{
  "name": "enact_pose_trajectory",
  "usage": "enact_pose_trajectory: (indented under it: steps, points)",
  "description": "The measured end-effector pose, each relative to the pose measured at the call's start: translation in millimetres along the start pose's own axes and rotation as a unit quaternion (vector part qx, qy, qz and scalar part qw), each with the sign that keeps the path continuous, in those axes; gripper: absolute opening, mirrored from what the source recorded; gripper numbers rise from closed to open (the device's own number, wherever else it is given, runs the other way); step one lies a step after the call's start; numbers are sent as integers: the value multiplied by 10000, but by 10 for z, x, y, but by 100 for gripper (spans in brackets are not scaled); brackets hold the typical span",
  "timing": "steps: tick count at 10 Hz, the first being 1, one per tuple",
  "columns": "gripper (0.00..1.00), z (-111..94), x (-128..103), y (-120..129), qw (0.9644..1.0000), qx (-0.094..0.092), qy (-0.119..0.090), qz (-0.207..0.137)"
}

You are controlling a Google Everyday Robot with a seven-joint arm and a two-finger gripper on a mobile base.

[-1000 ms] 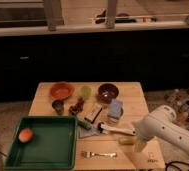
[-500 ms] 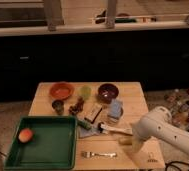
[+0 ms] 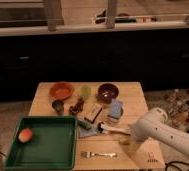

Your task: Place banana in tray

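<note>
The dark green tray (image 3: 63,150) lies at the table's front left, with a round orange-red fruit (image 3: 25,135) inside near its left rim. The banana (image 3: 123,142), pale yellow-tan and stubby, lies on the wooden table right of the fork (image 3: 99,154), outside the tray. My white arm comes in from the lower right. My gripper (image 3: 131,145) is at its end, low over the table and right at the banana's right end, which it partly hides.
A white-and-black handled utensil (image 3: 110,129) lies just behind the banana. Farther back stand an orange bowl (image 3: 62,90), a green cup (image 3: 85,92), a dark red bowl (image 3: 108,91), a blue object (image 3: 115,109) and small dark items. Cluttered bottles (image 3: 185,112) sit off to the right.
My arm has moved left and down toward the banana and now covers more of it. The banana, tray and other items have not moved.
</note>
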Motion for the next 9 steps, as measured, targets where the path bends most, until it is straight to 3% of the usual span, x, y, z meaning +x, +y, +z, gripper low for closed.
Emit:
enact_pose_trajectory:
  steps: [9]
  points:
    - [80, -29, 80, 192, 9995, -9, -223, -224]
